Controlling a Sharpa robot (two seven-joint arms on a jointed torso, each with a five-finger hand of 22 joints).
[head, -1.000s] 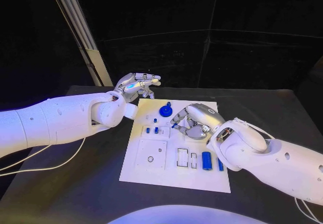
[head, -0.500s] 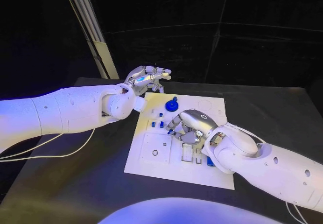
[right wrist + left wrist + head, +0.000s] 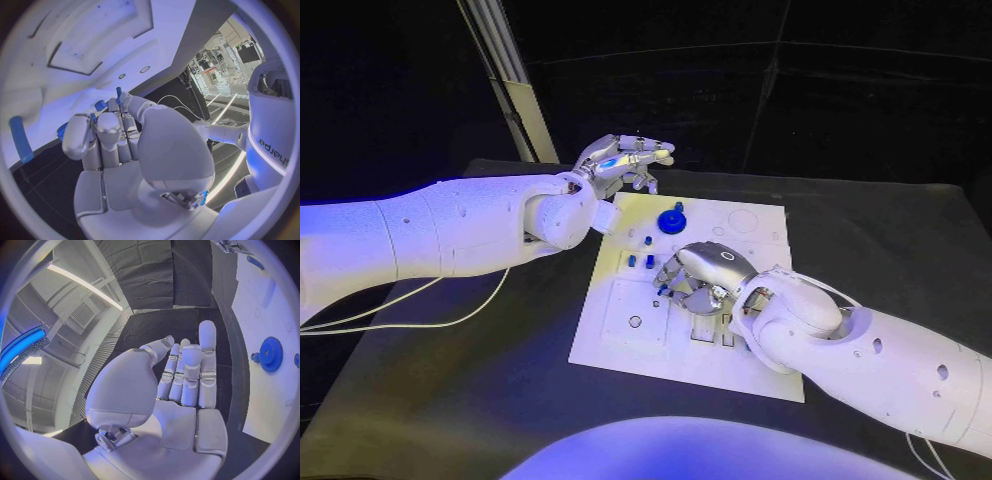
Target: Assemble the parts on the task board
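While lying flat on the middle of the black bench (image 3: 473,400), the white task board (image 3: 733,365) presents as a rectangular plate with several cut-outs: a square recess with a small round hole at its near left, narrow rectangular slots near its centre, and faint circles at its far right corner.

Parts, blue:
- gear (image 3: 674,221), toothed disc with a small knob beside it, on the far part of the board; also seen from the left wrist (image 3: 270,354).
- small pegs (image 3: 646,262), standing in the board just left of the right hand.
- bar (image 3: 20,139), elongated, lying on the board in the right wrist view.

Right hand (image 3: 704,277): palm down over the centre of the board, arm entering from the lower right. Fingers (image 3: 100,132) curled in and close together, tips holding a blue piece above the board.

Left hand (image 3: 623,160): raised beyond the far left corner of the board, above the bench edge. Fingers (image 3: 187,375) extended and pressed side by side, thumb apart, nothing in them.
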